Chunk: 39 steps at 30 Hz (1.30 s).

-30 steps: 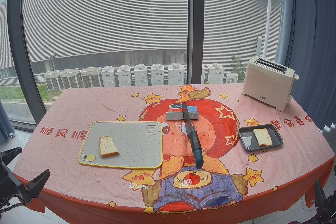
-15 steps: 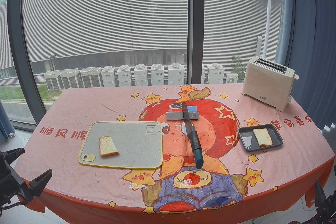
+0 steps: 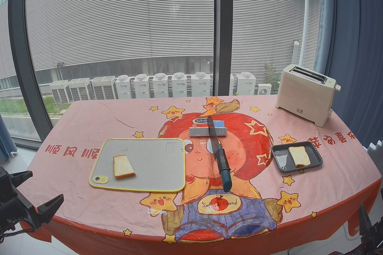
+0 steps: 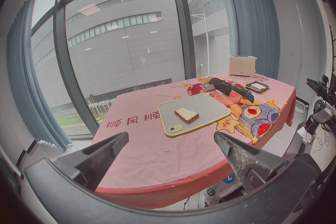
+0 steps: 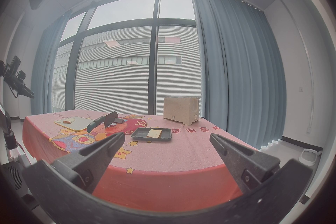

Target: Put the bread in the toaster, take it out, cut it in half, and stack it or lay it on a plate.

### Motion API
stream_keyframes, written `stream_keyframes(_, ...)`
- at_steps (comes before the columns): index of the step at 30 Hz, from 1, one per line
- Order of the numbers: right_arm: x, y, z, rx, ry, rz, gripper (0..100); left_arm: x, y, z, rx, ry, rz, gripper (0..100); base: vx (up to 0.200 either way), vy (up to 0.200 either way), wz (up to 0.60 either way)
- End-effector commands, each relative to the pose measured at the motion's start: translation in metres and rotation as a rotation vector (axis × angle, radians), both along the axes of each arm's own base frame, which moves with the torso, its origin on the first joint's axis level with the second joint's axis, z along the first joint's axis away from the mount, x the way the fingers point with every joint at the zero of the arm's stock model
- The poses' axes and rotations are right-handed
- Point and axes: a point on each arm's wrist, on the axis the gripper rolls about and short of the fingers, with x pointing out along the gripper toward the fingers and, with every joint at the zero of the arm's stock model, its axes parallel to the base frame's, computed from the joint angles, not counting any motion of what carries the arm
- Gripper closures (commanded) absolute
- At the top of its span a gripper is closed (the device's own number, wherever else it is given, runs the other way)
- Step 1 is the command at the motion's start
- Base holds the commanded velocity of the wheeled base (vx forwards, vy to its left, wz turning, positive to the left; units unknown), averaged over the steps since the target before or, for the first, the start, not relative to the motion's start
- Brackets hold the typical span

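Black plastic fingers of the left gripper (image 3: 44, 187) are creeping in toward the table's near corner, spread wide and empty; the right gripper (image 5: 167, 136) hangs just as wide with nothing in it. I judge one half already plated and the other next in line. That bread half (image 3: 123, 167), a spongy, crusted oblong, lies flat on the matte grey, yellow-rimmed cutting board (image 3: 155, 164); its twin rests in the glossy dark tray (image 3: 297, 170); the teal-handled knife (image 3: 218, 156) lies between them; the boxy cream toaster (image 3: 305, 94) stands behind.
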Motion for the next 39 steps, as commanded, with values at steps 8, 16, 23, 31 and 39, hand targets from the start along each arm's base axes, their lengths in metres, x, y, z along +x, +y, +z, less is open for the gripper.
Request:
stream_keyframes(8, 0.0, 0.0, -0.005, -0.002, 0.001, 0.0, 0, 0.013, -0.002, 0.0, -0.071, 0.028, -0.074, 0, 0.0, 0.0, 0.0)
stream_keyframes(16, 0.0, 0.0, -0.005, -0.002, 0.001, 0.001, 0, 0.018, -0.003, -0.001, -0.107, 0.063, -0.073, 0, 0.0, 0.0, 0.0)
stream_keyframes(23, 0.0, 0.0, -0.005, -0.002, 0.002, -0.002, 0, 0.024, -0.003, -0.002, -0.121, 0.091, -0.084, 0, 0.0, 0.0, 0.0)
stream_keyframes(31, 0.0, 0.0, -0.005, -0.002, 0.001, 0.001, 0, 0.025, -0.003, -0.003, -0.122, 0.096, -0.083, 0, 0.0, 0.0, 0.0)
stream_keyframes(39, 0.0, 0.0, -0.005, -0.002, 0.001, 0.0, 0, 0.031, -0.003, -0.004, -0.135, 0.122, -0.078, 0, 0.0, 0.0, 0.0)
